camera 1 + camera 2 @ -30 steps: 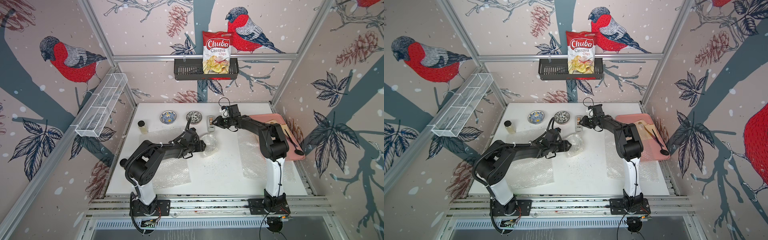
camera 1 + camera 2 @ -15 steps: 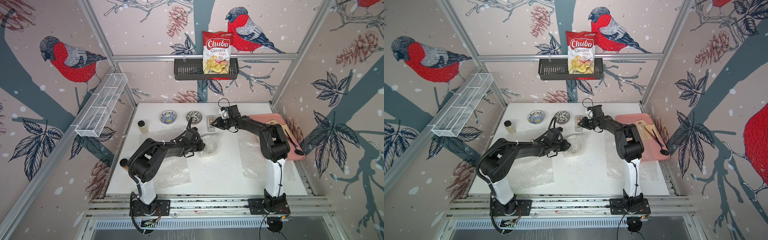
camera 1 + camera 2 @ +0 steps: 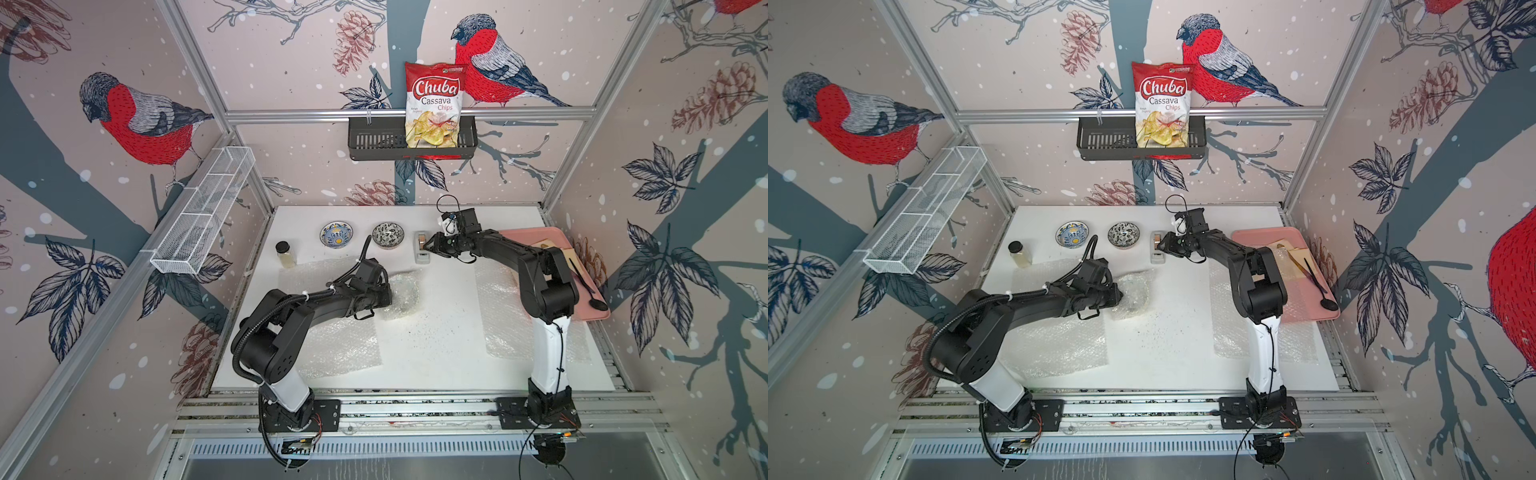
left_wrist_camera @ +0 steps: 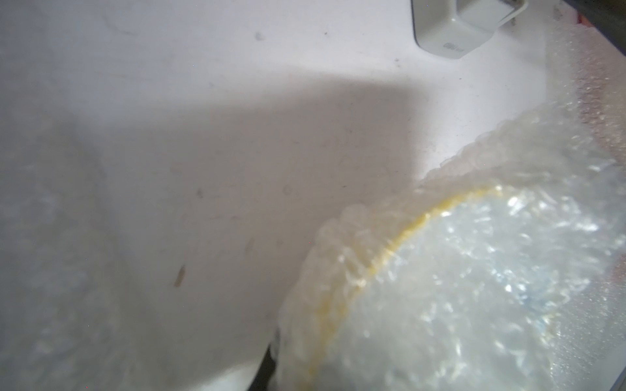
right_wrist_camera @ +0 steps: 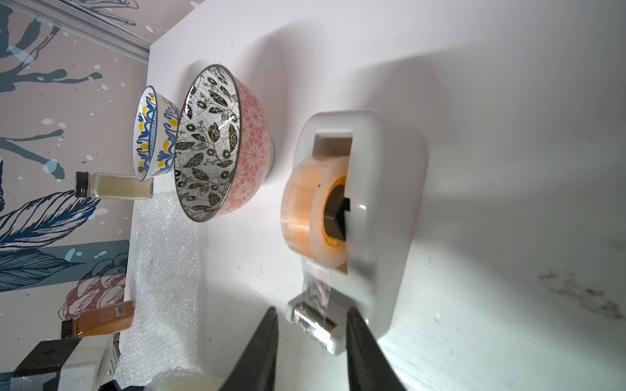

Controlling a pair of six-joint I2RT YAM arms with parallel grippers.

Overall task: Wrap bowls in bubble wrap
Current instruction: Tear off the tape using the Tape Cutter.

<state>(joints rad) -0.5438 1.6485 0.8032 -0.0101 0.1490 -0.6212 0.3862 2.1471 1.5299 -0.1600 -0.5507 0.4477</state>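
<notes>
Meanwhile the wrapped bowl (image 3: pixel 402 292) sits on the bench (image 3: pixel 436 357), left claw (image 3: pixel 389 296) at its wrap (image 4: pixel 440 287), clamped or not unclear. Right claw (image 5: pixel 311 342) gapes around the tape (image 5: pixel 318 287). Should the left slacken, the wrap may spring open.

Both top views look steeply down from high at the front, nearly the same, taking in the whole table (image 3: pixel 436 345). The left wrist camera sits very close over the wrapped bowl (image 4: pixel 474 287) — blurred. The right wrist camera, low and rolled sideways, faces the tape dispenser (image 5: pixel 382 203) — whose corner the left wrist view shares
</notes>
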